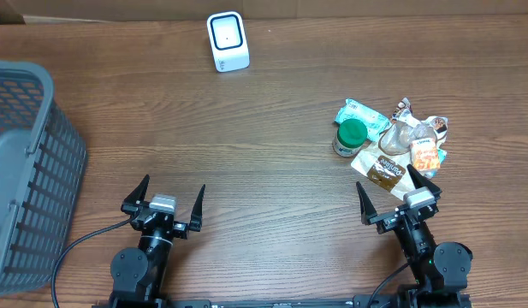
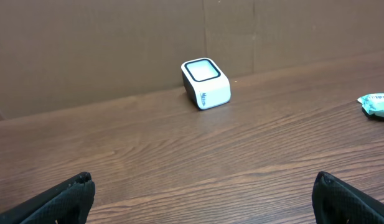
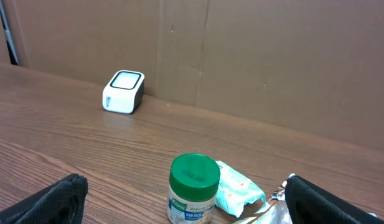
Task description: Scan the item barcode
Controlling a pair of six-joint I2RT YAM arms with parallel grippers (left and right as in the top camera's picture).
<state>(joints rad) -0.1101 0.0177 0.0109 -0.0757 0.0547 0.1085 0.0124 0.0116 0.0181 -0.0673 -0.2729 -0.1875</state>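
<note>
**A:** How do the two hands stand?

**B:** The left hand [image 1: 173, 190] is held well above the near edge of the table [image 1: 272, 128]. Its fingers are spread wide apart and hold nothing. The right hand [image 1: 385, 178] is the same, fingers wide apart and nothing between them.

**A:** What lies closest to the right hand?

**B:** A brown packet [image 1: 385, 169] lies at twelve o'clock, just beyond the fingertips. The rest of the heap is past it. A green-lidded jar [image 1: 350, 137] stands upright at eleven o'clock, with a pale green soft pack [image 1: 359, 112] lying right behind it. Crinkled snack bags [image 1: 420, 144] are bunched together at one o'clock, pressed against the brown packet.

**A:** And the scanner?

**B:** The white scanner [image 1: 227, 40], with a dark-framed window on its upper face, stands at the far edge of the table by the cardboard wall. That is ten o'clock from the right hand and one o'clock from the left, well apart from the heap.

**A:** Anything near the left hand?

**B:** A grey slatted basket [image 1: 24, 171] sits at nine to ten o'clock, on the table's left edge.
</note>
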